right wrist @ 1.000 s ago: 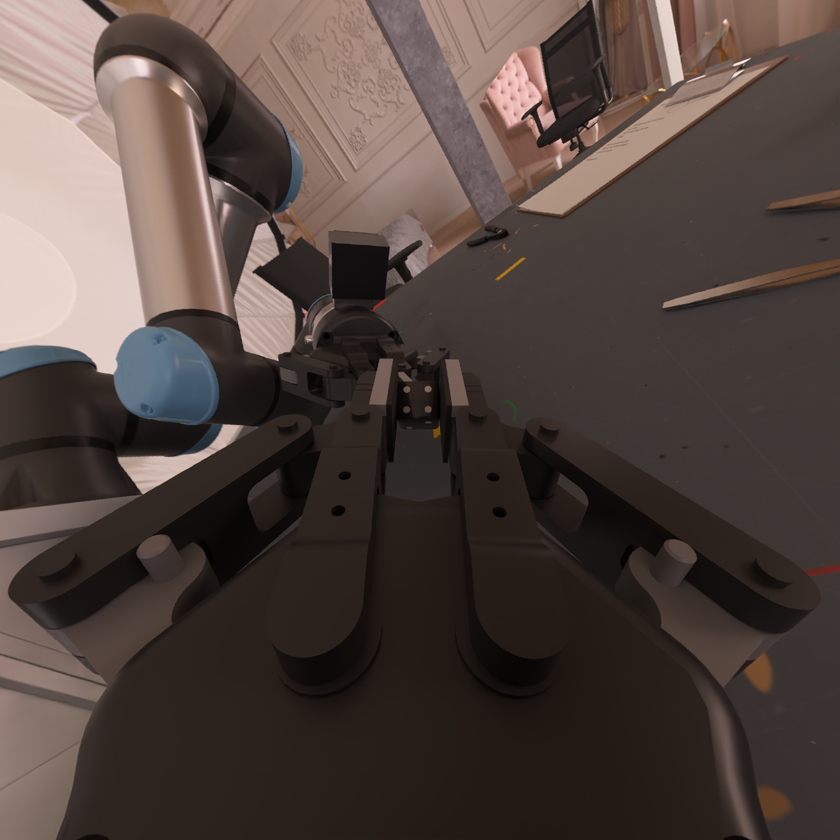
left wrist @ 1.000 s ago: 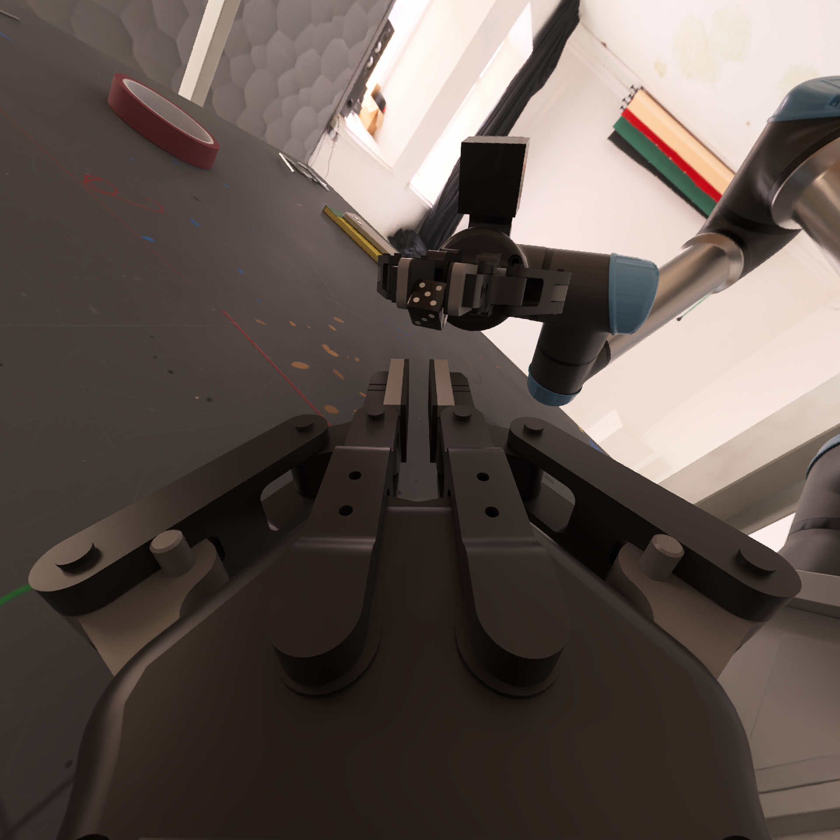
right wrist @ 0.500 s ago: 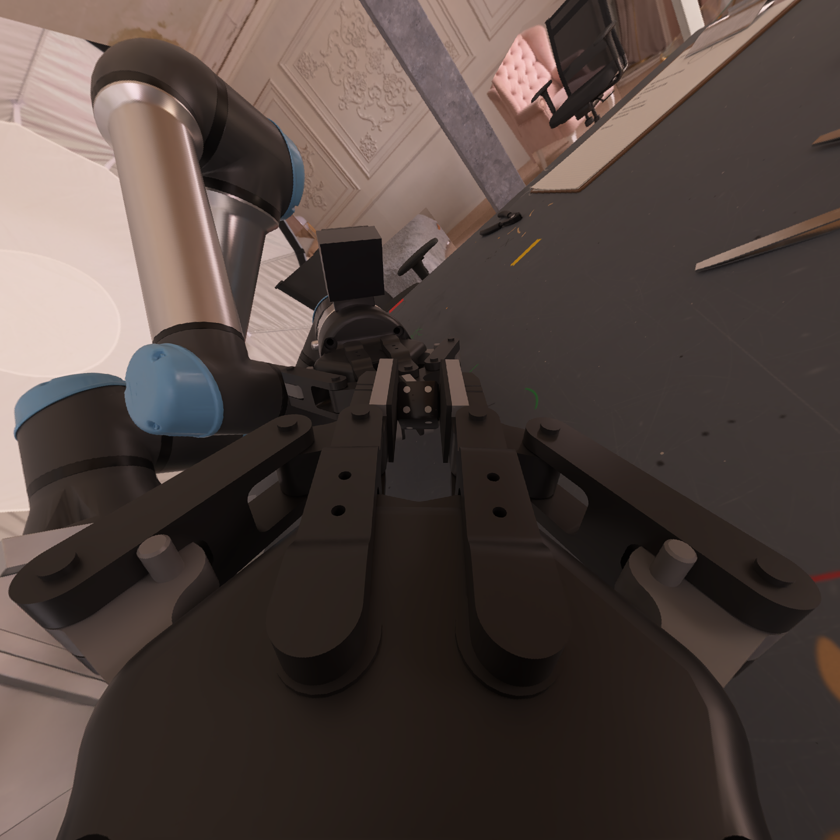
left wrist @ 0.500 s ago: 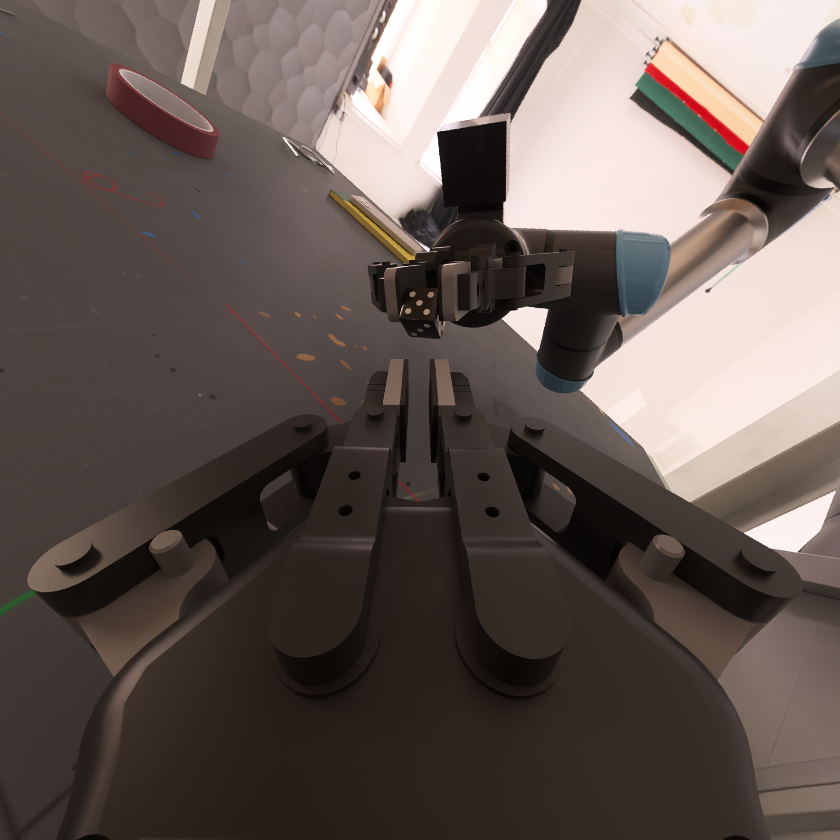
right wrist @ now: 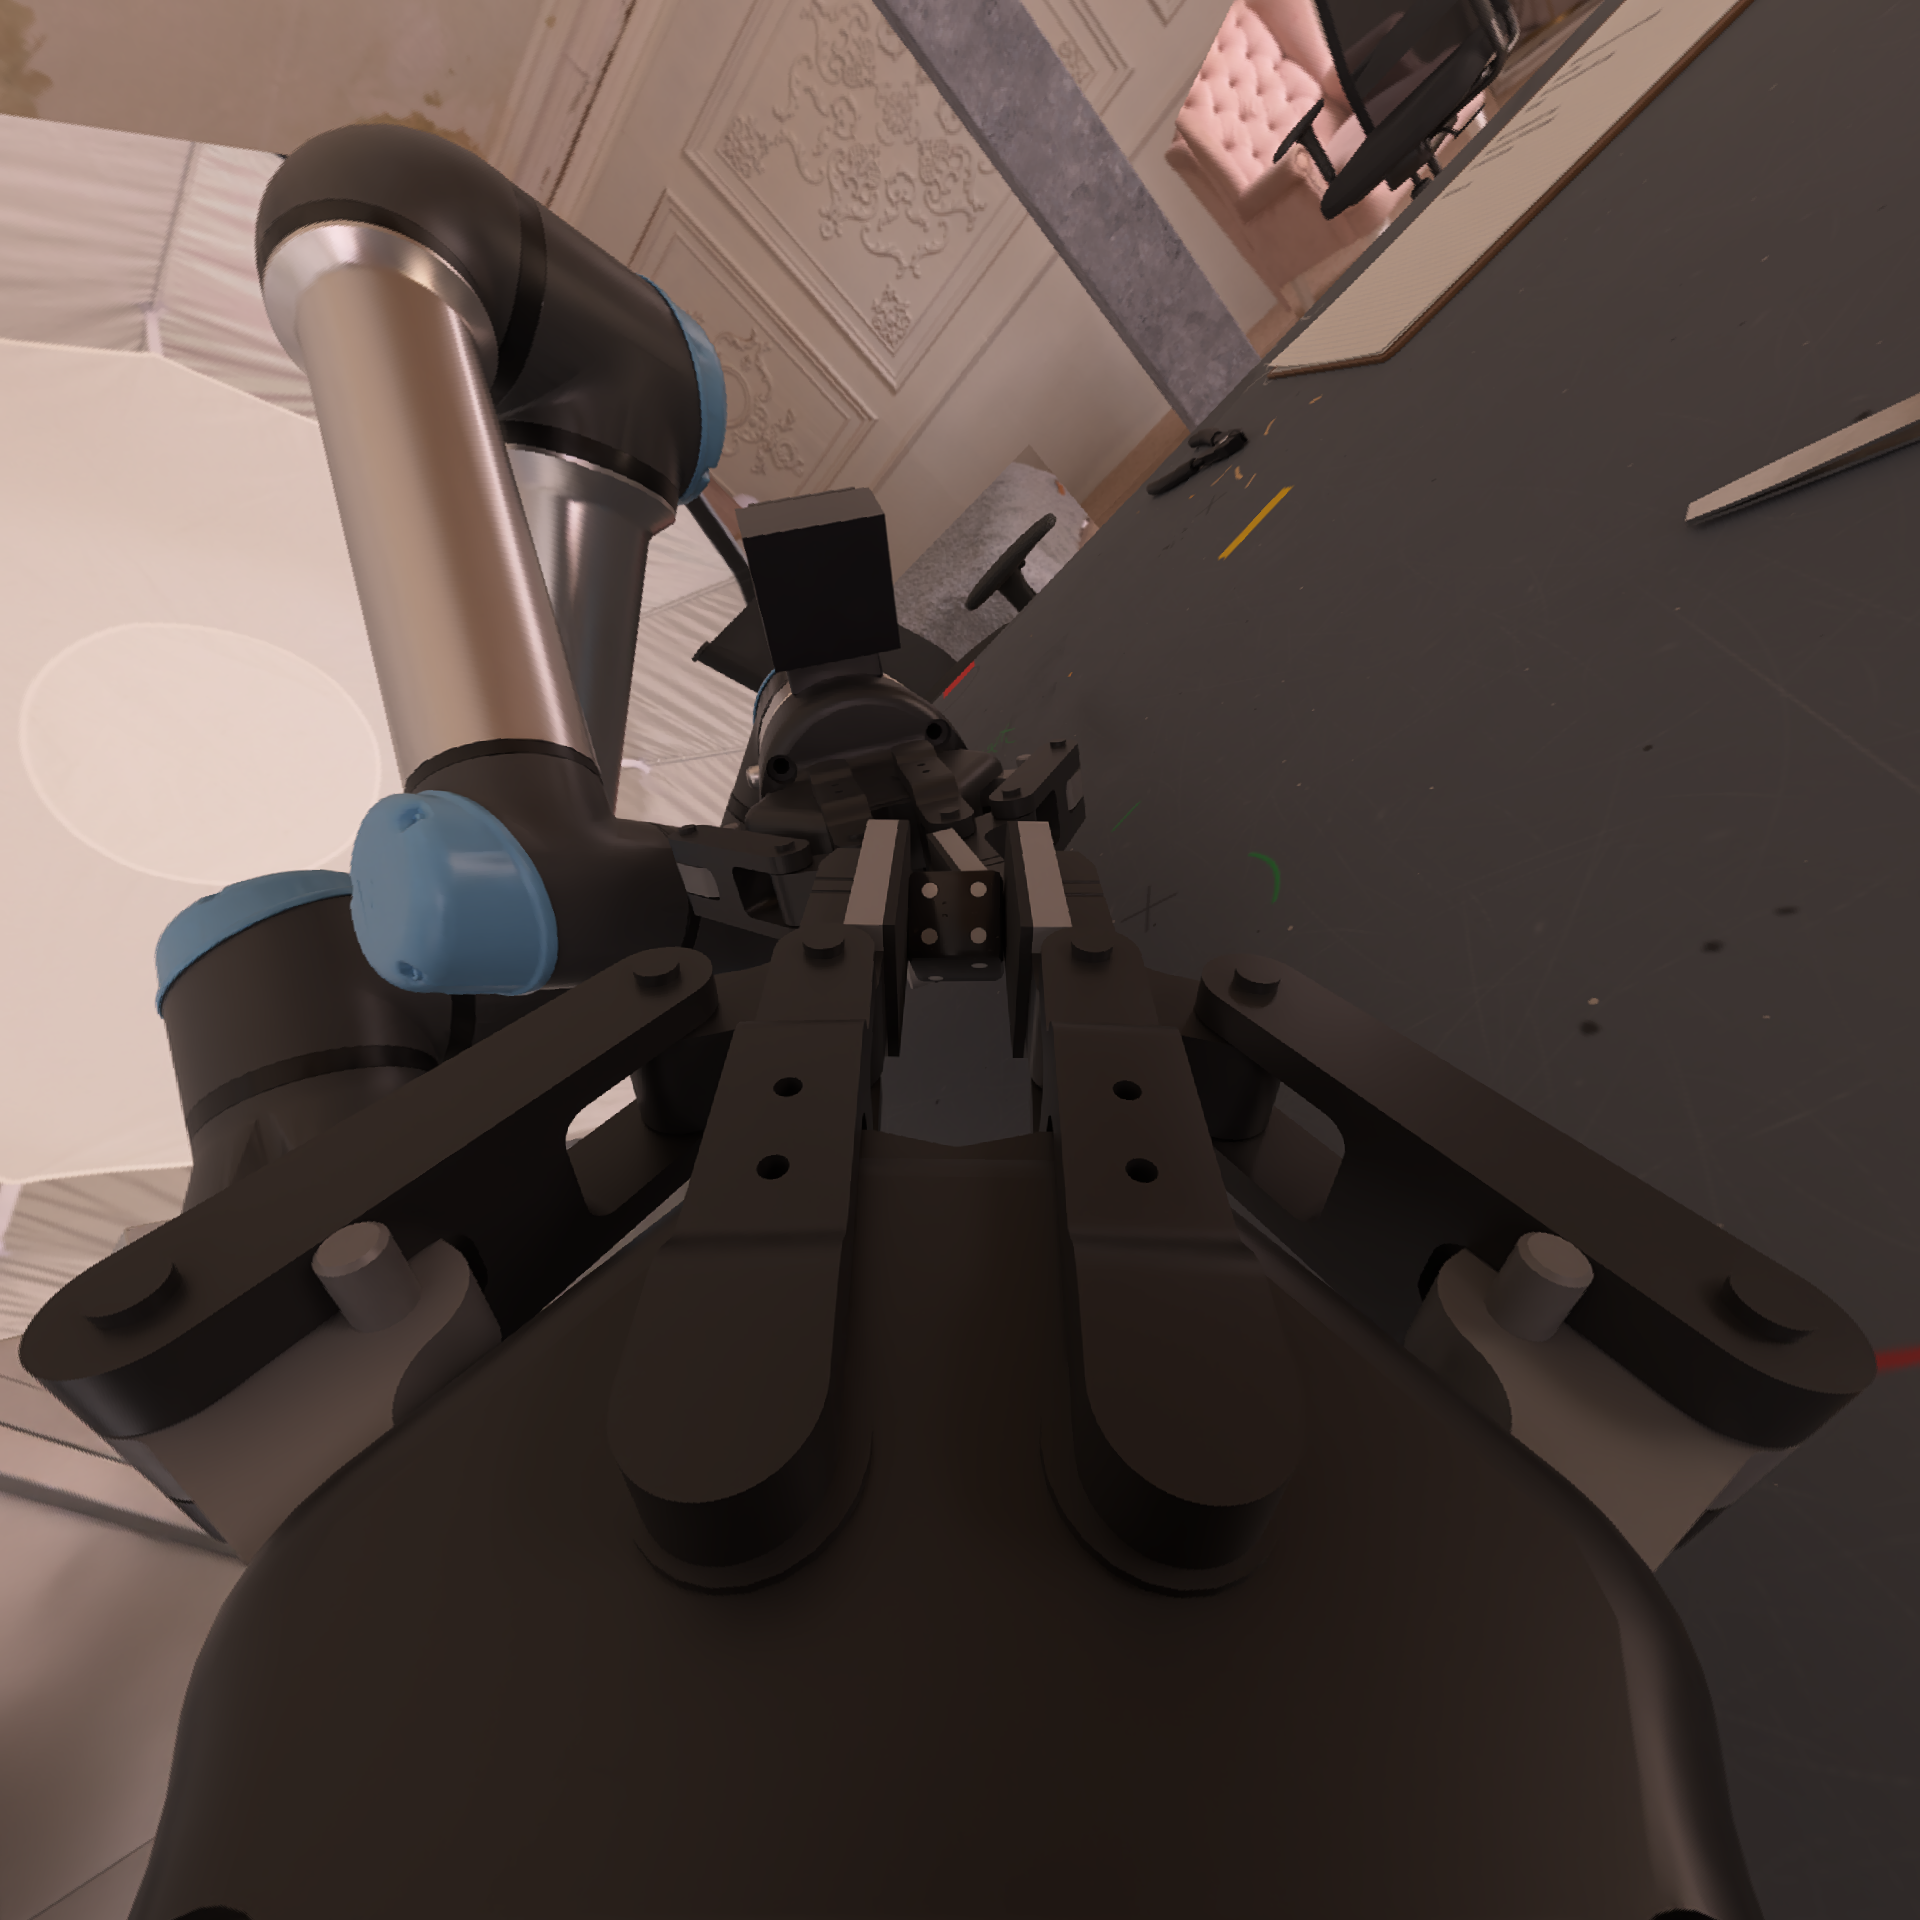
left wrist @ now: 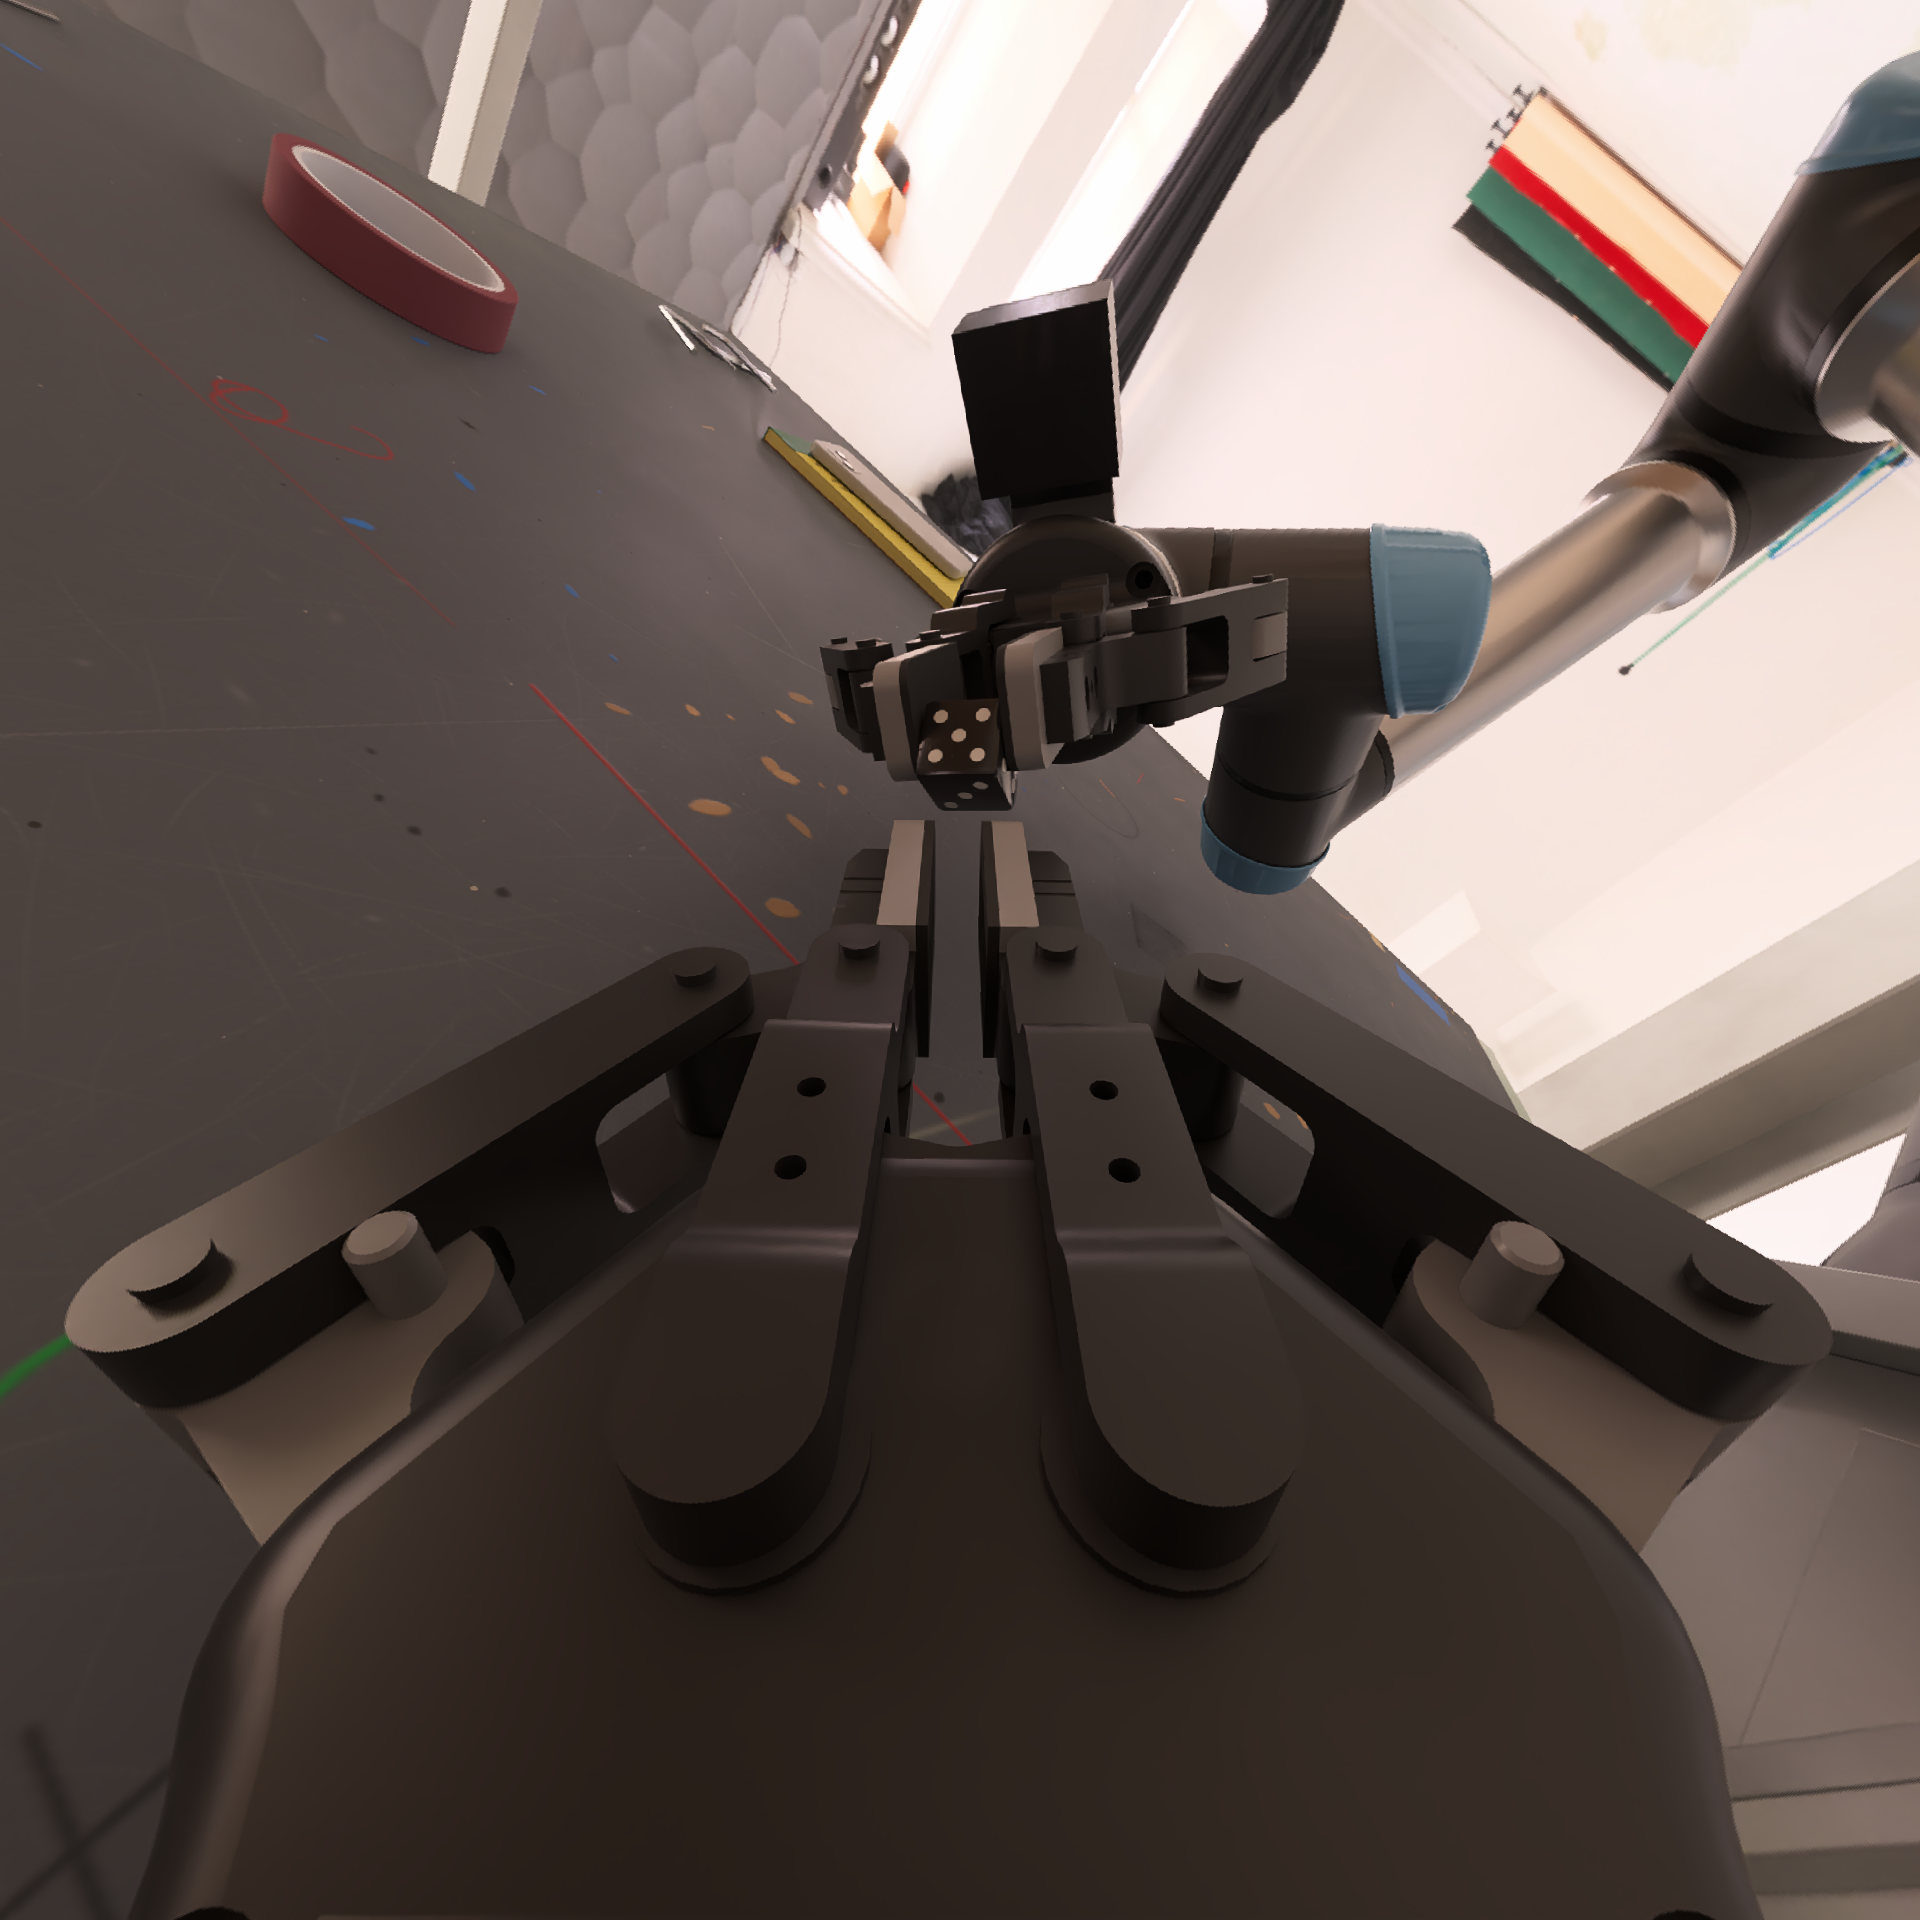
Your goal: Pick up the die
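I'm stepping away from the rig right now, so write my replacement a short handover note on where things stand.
Right gripper: jaws shut on the die, black with white pips, held clear above the dark table.
Left gripper: jaws nearly closed with a narrow gap, holding nothing, pointing at the die from just short of it.
Done: the die is grasped and off the table.
Left: hold it secure; nothing else for the pickup.
Also on the table: a red tape roll, untouched.

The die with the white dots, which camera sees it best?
The left wrist view. There the die shows two dotted faces, held off the table in the right pincer. The right wrist view shows only one shadowed face of it, between that pincer's own fingers.
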{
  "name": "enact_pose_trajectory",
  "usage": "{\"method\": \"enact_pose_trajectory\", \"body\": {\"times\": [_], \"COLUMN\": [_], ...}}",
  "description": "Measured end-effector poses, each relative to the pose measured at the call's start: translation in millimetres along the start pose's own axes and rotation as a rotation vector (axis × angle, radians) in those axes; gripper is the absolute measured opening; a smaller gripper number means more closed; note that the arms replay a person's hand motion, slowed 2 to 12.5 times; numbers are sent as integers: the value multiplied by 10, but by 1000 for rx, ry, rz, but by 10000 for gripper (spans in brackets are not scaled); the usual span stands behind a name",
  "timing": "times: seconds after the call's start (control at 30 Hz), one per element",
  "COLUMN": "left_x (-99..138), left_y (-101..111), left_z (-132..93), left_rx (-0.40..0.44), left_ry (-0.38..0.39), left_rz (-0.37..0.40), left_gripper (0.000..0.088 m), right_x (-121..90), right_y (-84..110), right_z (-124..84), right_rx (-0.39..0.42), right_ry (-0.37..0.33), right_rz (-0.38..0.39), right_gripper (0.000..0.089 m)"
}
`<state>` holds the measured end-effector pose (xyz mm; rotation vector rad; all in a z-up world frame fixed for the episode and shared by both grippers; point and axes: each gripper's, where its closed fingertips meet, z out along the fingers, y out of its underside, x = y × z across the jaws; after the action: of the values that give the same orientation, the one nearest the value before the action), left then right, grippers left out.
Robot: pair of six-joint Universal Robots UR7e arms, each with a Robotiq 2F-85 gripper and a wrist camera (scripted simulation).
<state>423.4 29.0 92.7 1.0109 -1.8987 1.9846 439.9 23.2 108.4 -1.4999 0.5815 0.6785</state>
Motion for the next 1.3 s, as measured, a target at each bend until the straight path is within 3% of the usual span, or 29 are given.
{"method": "enact_pose_trajectory", "body": {"times": [0.4,1.3], "left_x": [0,40], "left_y": [-9,40], "left_z": [-27,-11], "left_rx": [3,-37], "left_ry": [0,22], "left_rz": [0,18], "left_gripper": [77,77], "right_x": [-29,-51], "right_y": [28,58], "right_z": [52,30], "right_rx": [-9,-51], "right_ry": [-17,14], "right_rz": [-11,-143], "right_gripper": [163,163]}}
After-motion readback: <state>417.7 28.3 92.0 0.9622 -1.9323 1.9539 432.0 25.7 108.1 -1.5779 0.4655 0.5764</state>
